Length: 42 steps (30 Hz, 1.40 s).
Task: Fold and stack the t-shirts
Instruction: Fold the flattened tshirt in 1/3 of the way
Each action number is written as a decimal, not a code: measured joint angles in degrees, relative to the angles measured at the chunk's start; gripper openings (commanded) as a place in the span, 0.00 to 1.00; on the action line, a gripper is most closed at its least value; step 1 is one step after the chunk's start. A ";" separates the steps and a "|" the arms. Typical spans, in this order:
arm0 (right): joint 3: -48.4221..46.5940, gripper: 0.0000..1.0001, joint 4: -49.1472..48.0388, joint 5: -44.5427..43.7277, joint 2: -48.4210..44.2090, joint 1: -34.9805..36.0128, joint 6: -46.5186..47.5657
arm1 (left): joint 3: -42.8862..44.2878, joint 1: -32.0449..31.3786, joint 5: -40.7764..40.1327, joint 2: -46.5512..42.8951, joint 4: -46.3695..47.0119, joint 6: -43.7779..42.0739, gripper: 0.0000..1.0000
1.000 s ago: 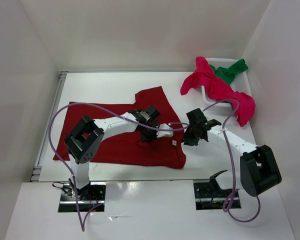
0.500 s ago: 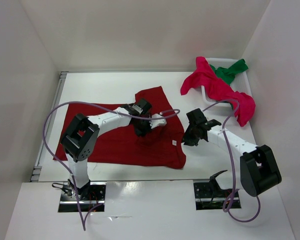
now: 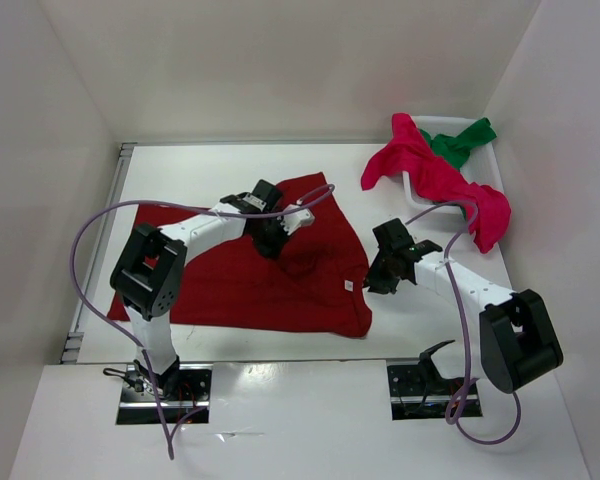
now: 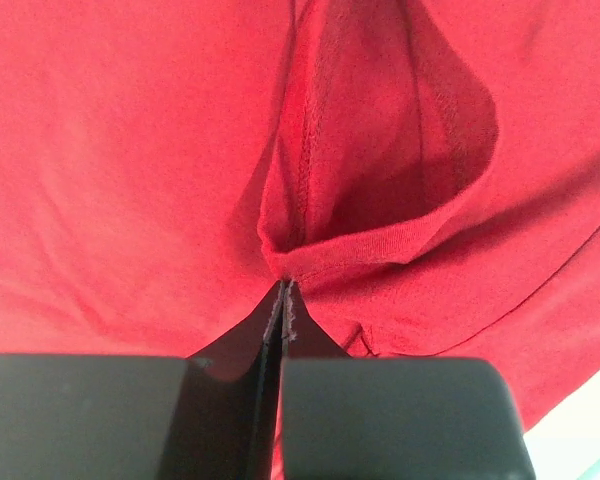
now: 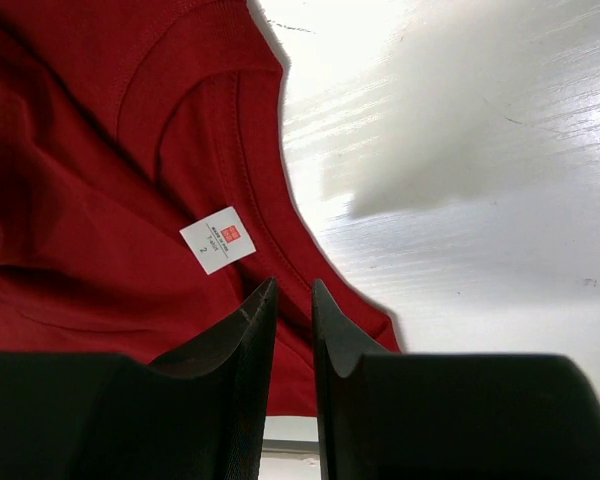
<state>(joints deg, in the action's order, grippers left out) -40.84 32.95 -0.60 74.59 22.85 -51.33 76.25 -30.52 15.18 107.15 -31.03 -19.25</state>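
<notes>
A dark red t-shirt (image 3: 230, 290) lies spread on the white table, its right part bunched. My left gripper (image 3: 277, 243) is down on the shirt's middle. In the left wrist view this gripper (image 4: 285, 285) is shut on a puckered fold of the dark red cloth (image 4: 130, 150). My right gripper (image 3: 372, 280) sits at the shirt's right edge. Its jaws (image 5: 292, 290) stand a narrow gap apart over the collar (image 5: 270, 250), near a white label (image 5: 218, 240), and nothing is gripped between them. A crimson t-shirt (image 3: 430, 170) and a green t-shirt (image 3: 462, 140) hang over the basket at the back right.
The white basket (image 3: 488, 160) stands in the back right corner against the right wall. White walls close off the table at the left, back and right. Purple cables loop off both arms. Bare tabletop (image 5: 480, 200) lies right of the collar.
My left gripper has moved up and to the left across the dark red shirt, drawing cloth with it and bunching the right part. The right arm has stayed still.
</notes>
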 measured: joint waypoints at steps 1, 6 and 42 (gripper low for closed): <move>0.00 0.25 0.00 0.00 0.00 0.00 0.02 | -0.59 0.26 -0.09 0.00 0.37 0.66 0.00; 0.02 0.25 -0.02 0.00 0.00 0.02 0.20 | -3.23 1.60 -0.24 0.00 0.48 4.39 0.00; -22.97 0.14 -13.55 2.84 29.27 6.05 20.50 | -0.85 5.18 15.69 4.68 0.26 11.82 0.12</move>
<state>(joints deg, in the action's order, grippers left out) -63.81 19.40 2.24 103.85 28.91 -30.83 75.40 -25.34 30.87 111.83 -30.76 -7.42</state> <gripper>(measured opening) 0.224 0.184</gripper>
